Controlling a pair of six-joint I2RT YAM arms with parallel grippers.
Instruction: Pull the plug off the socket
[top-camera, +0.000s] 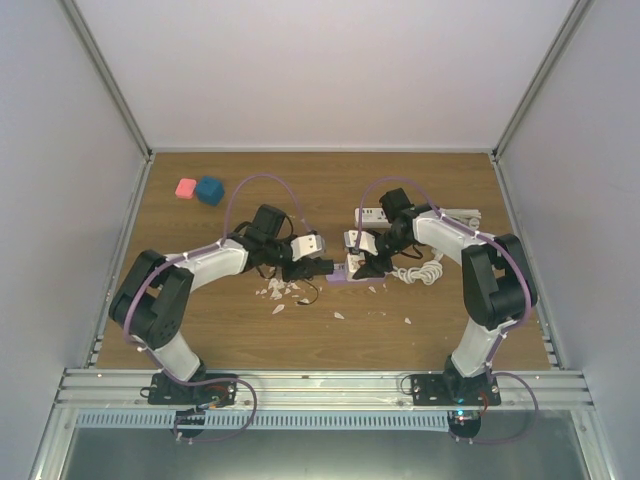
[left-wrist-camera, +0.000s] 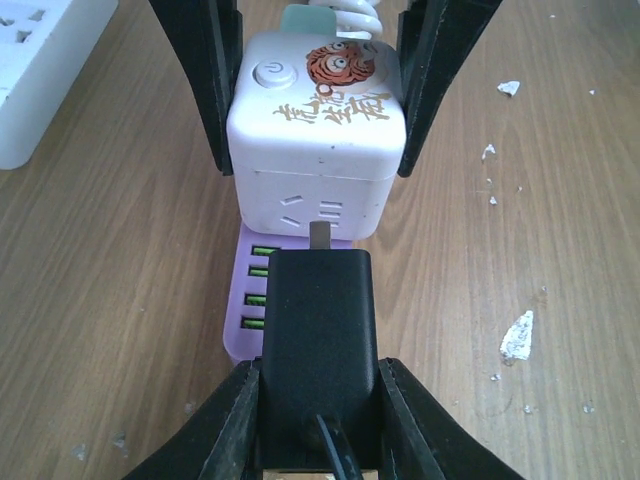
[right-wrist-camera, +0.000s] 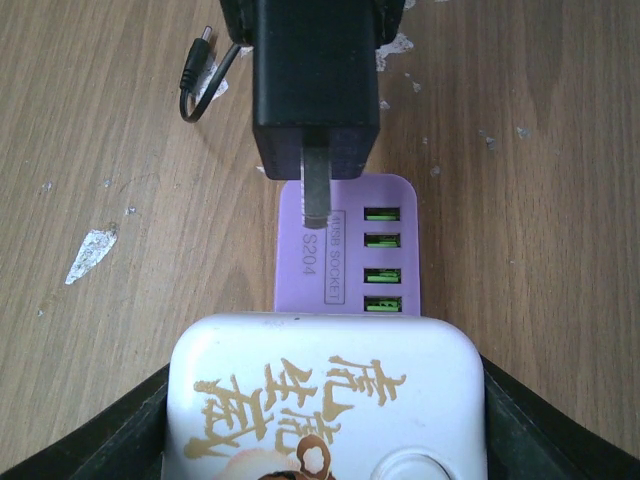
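Unplug step: black plug prong clear of white cube socket.
Both clamped: left gripper on plug, right gripper on socket; next, separate further.

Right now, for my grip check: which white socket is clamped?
The cube socket on the purple USB base, in the right pincer; the flat power strip lies free.
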